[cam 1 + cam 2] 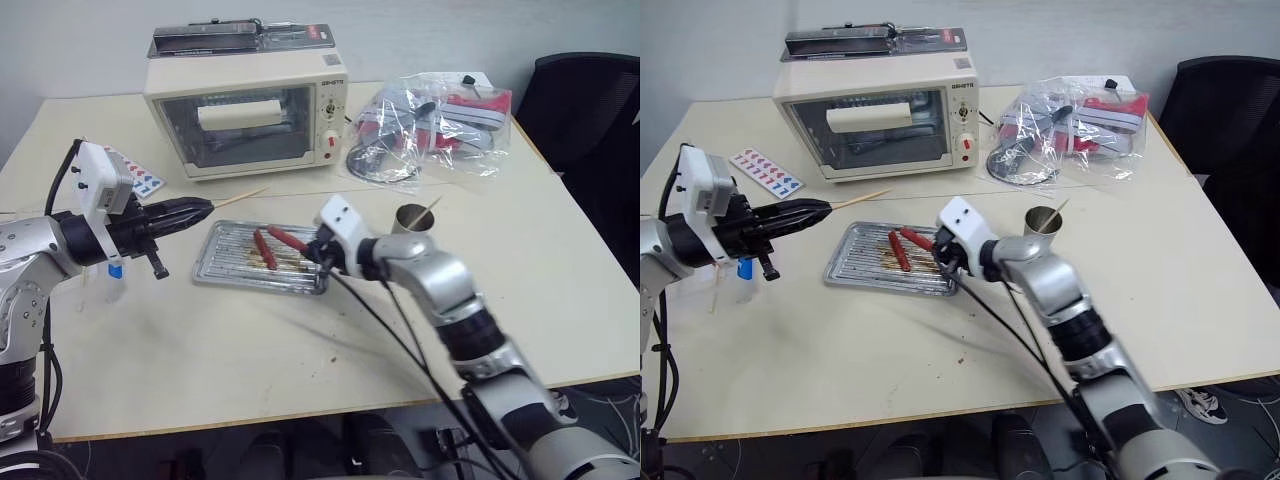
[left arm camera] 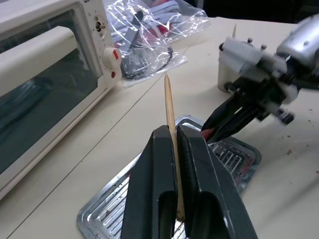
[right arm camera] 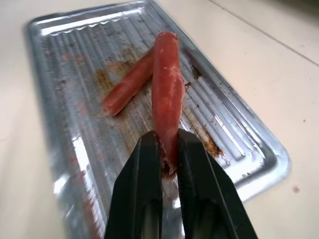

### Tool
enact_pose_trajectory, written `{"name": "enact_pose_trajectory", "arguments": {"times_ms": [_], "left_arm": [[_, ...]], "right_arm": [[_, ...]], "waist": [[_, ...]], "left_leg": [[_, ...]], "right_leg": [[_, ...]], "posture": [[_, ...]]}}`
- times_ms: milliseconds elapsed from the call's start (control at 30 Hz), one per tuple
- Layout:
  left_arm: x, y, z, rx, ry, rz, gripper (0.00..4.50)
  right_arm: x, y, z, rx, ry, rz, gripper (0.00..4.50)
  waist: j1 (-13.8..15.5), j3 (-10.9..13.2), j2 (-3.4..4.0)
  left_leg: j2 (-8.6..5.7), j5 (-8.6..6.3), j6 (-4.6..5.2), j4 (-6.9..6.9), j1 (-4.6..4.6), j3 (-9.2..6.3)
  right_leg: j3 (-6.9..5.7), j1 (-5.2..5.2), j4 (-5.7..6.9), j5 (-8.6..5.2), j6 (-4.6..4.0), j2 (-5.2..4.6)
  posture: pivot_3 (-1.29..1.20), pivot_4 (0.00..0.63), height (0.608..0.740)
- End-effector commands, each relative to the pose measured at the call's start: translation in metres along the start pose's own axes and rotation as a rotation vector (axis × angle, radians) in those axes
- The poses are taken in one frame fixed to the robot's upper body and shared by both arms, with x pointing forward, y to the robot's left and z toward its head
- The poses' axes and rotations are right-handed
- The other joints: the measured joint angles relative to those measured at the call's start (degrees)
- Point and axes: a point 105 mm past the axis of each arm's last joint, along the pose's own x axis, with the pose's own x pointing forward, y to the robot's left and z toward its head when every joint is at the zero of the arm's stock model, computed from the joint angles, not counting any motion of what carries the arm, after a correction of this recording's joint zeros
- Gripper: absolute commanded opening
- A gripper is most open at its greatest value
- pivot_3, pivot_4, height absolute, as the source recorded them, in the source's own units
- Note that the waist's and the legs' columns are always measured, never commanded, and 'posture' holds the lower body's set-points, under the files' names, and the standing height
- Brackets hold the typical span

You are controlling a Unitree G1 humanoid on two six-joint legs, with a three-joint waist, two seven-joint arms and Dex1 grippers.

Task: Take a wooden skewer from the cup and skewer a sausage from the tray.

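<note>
Wooden skewer [image 2: 170,107] is clamped in the left gripper [image 1: 196,211]; the right gripper [image 3: 168,149] pinches one sausage [image 3: 167,92], seemingly lifted off the tray [image 3: 249,149]. Next, bring point and sausage end into line.

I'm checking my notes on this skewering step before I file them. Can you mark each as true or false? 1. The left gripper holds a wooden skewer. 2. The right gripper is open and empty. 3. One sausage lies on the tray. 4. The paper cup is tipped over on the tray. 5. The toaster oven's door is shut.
1. True. The left gripper is shut on the wooden skewer.
2. False. The right gripper is shut on one end of a sausage.
3. True. A second sausage lies on the tray.
4. False. The cup stands upright on the table, beside the tray.
5. True. The toaster oven has its door closed.
</note>
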Motion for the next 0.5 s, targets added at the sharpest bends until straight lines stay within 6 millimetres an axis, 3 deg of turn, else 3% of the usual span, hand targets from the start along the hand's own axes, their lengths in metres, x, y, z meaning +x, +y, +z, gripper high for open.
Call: {"name": "enact_pose_trajectory", "arguments": {"times_ms": [33,167,300,500], "left_arm": [[-0.001,-0.006,0.008,0.043,0.015,-0.071,0.00],[-0.001,-0.015,0.010,0.016,0.031,-0.164,0.00],[-0.002,-0.042,0.015,-0.014,0.074,-0.372,0.00],[-0.006,-0.053,0.016,-0.038,0.104,-0.463,0.00]], "right_arm": [[-0.039,0.024,0.022,-0.081,-0.019,0.212,0.24],[-0.080,0.030,0.018,-0.154,0.049,0.331,0.24],[-0.118,0.027,0.017,-0.138,0.090,0.384,0.24],[-0.130,0.029,0.014,-0.127,0.096,0.411,0.24]], "waist": [[0.1,0.0,0.00],[0.7,0.0,0.01],[1.4,0.0,0.01],[2.0,0.0,0.01]], "left_leg": [[0.01,0.00,0.00,0.00,0.00,-0.01],[0.01,-0.04,0.06,-0.05,-0.02,0.03],[0.01,-0.05,0.07,-0.02,-0.03,0.02],[0.02,-0.06,0.08,0.02,-0.01,0.05]], "right_leg": [[-0.01,0.00,0.01,0.00,0.00,0.00],[0.02,0.02,-0.18,0.00,0.00,0.00],[0.07,0.02,-0.34,0.00,0.00,0.02],[0.11,0.02,-0.37,0.00,0.00,0.01]], "posture": [[0.00,0.150,0.740],[0.00,0.150,0.740],[0.00,0.150,0.740],[0.00,0.150,0.740]]}}
